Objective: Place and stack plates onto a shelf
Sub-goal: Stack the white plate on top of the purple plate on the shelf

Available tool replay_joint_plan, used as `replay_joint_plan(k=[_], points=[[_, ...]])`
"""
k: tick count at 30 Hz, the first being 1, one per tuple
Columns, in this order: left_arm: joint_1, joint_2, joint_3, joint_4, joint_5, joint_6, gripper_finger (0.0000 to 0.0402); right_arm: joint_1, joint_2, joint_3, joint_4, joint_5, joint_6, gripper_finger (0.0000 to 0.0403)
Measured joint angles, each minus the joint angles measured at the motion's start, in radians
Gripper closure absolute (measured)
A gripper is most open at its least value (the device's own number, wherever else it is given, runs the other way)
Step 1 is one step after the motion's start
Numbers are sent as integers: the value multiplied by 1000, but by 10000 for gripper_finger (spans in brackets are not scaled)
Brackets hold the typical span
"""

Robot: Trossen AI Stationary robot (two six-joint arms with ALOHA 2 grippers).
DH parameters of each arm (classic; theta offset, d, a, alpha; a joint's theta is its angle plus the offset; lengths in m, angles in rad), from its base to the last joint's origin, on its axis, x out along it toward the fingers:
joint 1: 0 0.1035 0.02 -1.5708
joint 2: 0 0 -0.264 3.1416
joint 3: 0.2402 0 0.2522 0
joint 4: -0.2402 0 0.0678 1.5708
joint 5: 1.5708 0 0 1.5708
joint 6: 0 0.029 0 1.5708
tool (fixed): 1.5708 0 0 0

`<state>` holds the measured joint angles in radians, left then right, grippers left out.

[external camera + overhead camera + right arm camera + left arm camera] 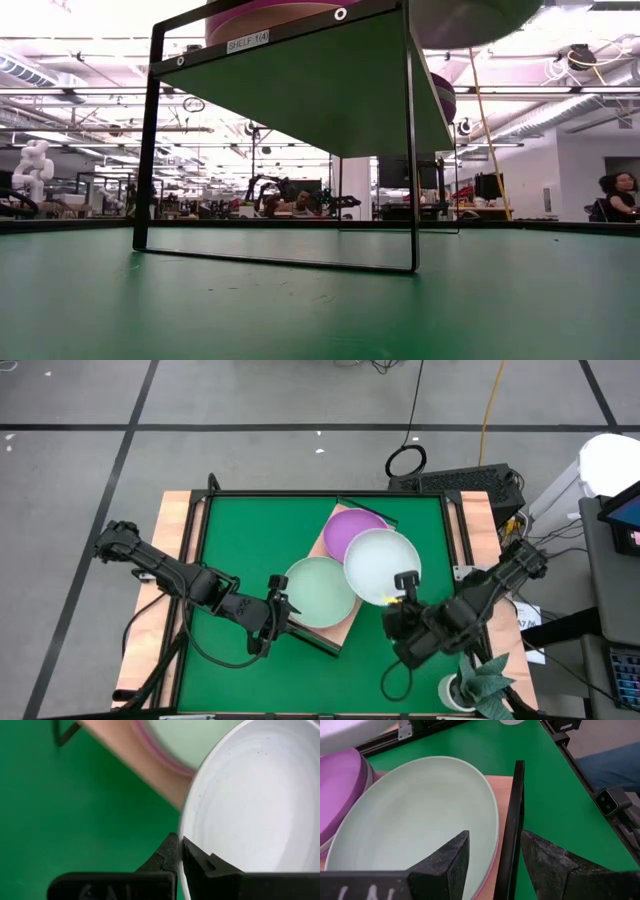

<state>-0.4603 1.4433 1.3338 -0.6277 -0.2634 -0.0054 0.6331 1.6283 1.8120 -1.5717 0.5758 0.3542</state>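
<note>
The wooden shelf [340, 622] stands slantwise on the green mat; its dark frame [412, 150] shows in the low view. A pale mint plate [320, 590] lies on a pink plate [492, 865] on the board's near end. A purple plate [352, 528] tops a stack on the far end. My right gripper [402, 592] is shut on a whitish plate [382, 563] held above the shelf. My left gripper [282, 603] is open at the shelf's left edge. Its fingers [447, 865] stand on either side of the mint plate's rim and the frame bar [512, 830]. My right gripper pinches the whitish plate's rim [183, 832] on its near side, one finger [167, 855] outside and under the rim and one [205, 862] inside the bowl. The fingers come from the table's near right side. The plate is lifted clear, roughly level, overlapping the purple and mint plates.
A white cup with a green leafy thing [482, 682] stands at the table's near right corner. A black box and cables lie beyond the far edge. Bare green mat [230, 530] lies left of the shelf. A person [620, 195] sits in the room behind.
</note>
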Motion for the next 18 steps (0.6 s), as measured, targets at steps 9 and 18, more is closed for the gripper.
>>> replay_joint_plan(k=[9, 18], points=[[0, 0, 0, -10, 0, -20, 218, -135, -35, 36, 7, 7, -187, 403], [4, 0, 0, -5, -168, 33, 218, -286, -70, 36, 54, 1, -367, 403]])
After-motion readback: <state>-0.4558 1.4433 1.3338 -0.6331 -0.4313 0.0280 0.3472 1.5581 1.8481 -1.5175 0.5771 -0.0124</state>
